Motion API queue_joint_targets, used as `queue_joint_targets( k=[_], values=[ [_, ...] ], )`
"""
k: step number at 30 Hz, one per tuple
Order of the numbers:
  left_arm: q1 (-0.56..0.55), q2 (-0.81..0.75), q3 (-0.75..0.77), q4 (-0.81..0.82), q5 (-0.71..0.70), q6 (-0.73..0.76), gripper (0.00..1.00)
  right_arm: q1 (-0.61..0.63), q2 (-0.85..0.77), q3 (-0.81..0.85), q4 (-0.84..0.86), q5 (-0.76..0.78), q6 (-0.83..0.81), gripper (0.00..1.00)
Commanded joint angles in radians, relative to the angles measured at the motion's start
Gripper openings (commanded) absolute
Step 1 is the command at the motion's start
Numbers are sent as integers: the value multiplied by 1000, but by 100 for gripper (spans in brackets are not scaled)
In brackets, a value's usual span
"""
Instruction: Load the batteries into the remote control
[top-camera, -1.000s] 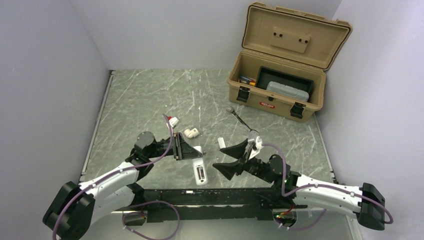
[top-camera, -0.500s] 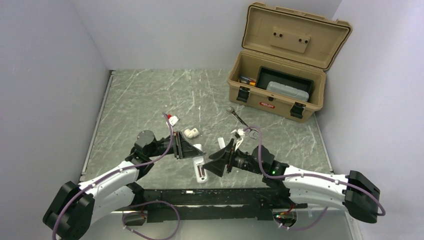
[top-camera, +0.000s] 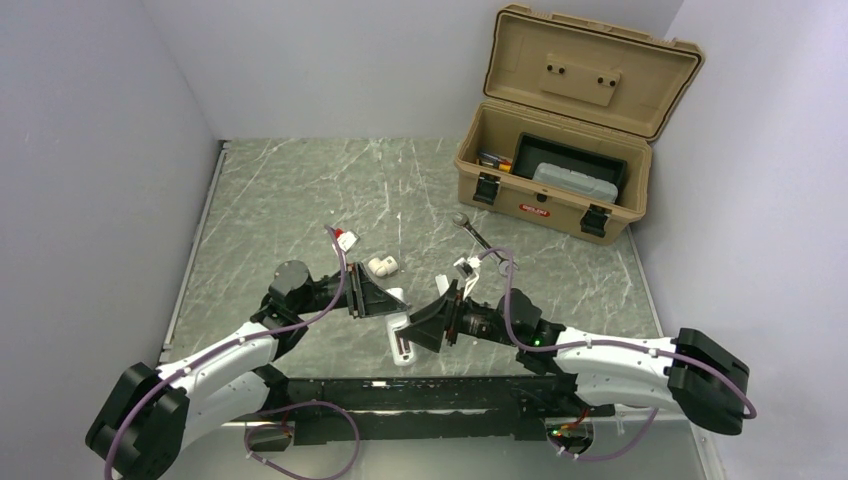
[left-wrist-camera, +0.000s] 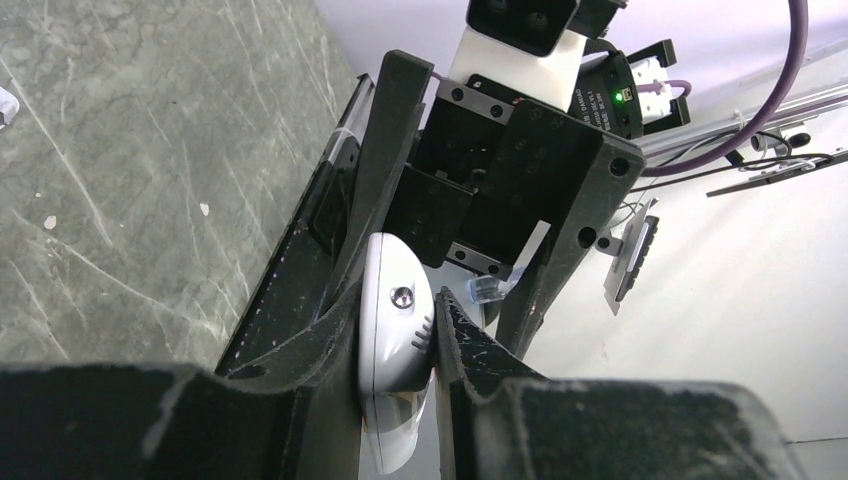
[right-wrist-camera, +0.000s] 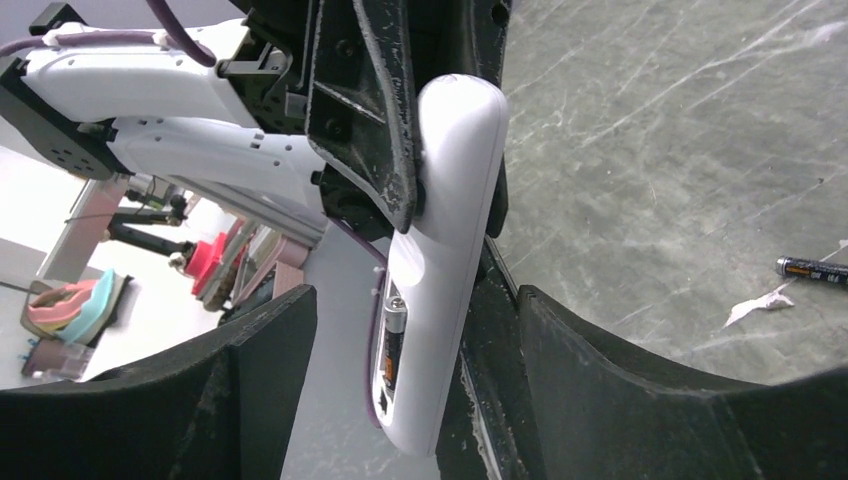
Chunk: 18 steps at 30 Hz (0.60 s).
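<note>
The left gripper (left-wrist-camera: 397, 305) is clamped on one end of the remote control (right-wrist-camera: 450, 230), near the 6 o'clock edge of the table (top-camera: 300, 200). The right gripper (right-wrist-camera: 412, 295) straddles the other end with its jaws apart, where one battery (right-wrist-camera: 392, 345) sits in the open compartment. A second battery (right-wrist-camera: 812, 268) lies on the table at the remote's 3 o'clock in the right wrist view.

Your counter (top-camera: 290, 190), grey-green marbled stone, fills the middle of the frame. Plain white panels box it in: left wall (top-camera: 100, 150), top wall (top-camera: 330, 60), right wall (top-camera: 760, 200). Light falls evenly, with soft shadows.
</note>
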Motion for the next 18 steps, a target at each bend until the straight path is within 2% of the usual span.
queue_joint_targets(
  k=[1, 9, 15, 18],
  values=[
    [-2, -12, 19, 66, 3, -1, 0, -2, 35, 15, 112, -2, 48, 73],
    [-2, -14, 19, 61, 3, 0, 0, -4, 68, 11, 137, -27, 50, 59],
    [-2, -4, 20, 79, 6, -10, 0, -4, 84, 10, 145, -40, 48, 43],
    [-2, -5, 19, 80, 5, -10, 0, -4, 99, 8, 154, -50, 47, 30]
  ],
)
